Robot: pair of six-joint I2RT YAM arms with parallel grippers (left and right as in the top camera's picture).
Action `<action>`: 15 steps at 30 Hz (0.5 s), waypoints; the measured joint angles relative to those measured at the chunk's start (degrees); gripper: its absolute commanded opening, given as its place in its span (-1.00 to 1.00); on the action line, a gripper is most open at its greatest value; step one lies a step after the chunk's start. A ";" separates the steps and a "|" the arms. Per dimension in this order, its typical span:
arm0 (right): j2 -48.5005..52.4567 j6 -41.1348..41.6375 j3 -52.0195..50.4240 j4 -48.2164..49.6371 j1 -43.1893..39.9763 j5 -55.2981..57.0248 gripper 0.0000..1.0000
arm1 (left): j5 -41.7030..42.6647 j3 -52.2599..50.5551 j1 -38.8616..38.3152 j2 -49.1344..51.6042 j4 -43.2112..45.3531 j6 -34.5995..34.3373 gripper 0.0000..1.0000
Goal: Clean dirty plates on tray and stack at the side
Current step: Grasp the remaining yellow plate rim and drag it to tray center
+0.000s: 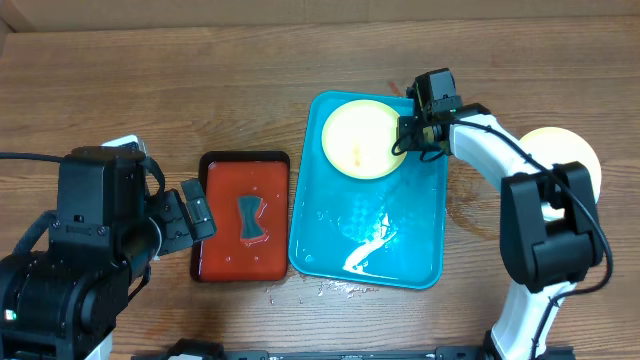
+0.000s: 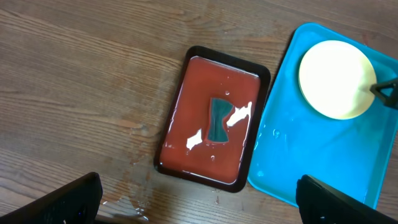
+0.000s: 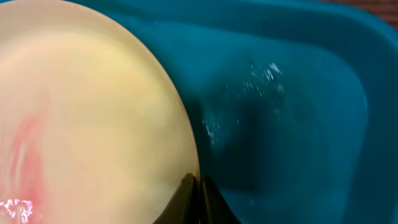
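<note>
The right gripper (image 1: 408, 138) is clamped on the rim of the yellow plate (image 1: 358, 138) — it lies at the far end of the blue tray (image 1: 400, 250), faintly pink-smeared. Hold firm and lift level; the tray looks wet. The left gripper (image 1: 192, 214) hangs spread wide by the red tray (image 1: 225, 180).

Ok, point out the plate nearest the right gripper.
The pale yellow plate on the turquoise tray: the right gripper grips its rim. The other plate lies off the tray, beside the right arm.

The right gripper (image 1: 402, 140) is clamped on the plate (image 1: 358, 138) rim beneath it (fingertips almost meeting); the left gripper (image 1: 199, 212) is held with fingers spread wide.
</note>
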 measured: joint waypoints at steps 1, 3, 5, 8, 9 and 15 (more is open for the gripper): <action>-0.83 0.24 0.00 -1.60 -0.02 0.00 -0.92 | 0.00 0.00 0.00 0.00 0.00 0.00 1.00; -3.74 0.66 0.00 -4.81 -0.09 0.02 -0.92 | 0.00 0.00 0.00 0.00 0.00 0.00 1.00; -8.35 1.16 0.00 -8.07 -0.20 0.02 -0.92 | 0.00 0.00 0.00 0.00 0.02 0.00 1.00; -18.53 2.67 0.20 -14.23 -0.31 0.31 -0.92 | 0.00 0.00 0.00 0.00 -0.02 0.00 1.00; -22.27 3.65 0.74 -17.81 -0.33 0.24 -0.92 | 0.00 0.00 0.00 0.00 0.02 0.00 0.99; -23.89 7.89 -2.21 -25.70 -0.22 0.15 -0.92 | 0.00 0.00 0.00 0.00 0.00 0.00 0.99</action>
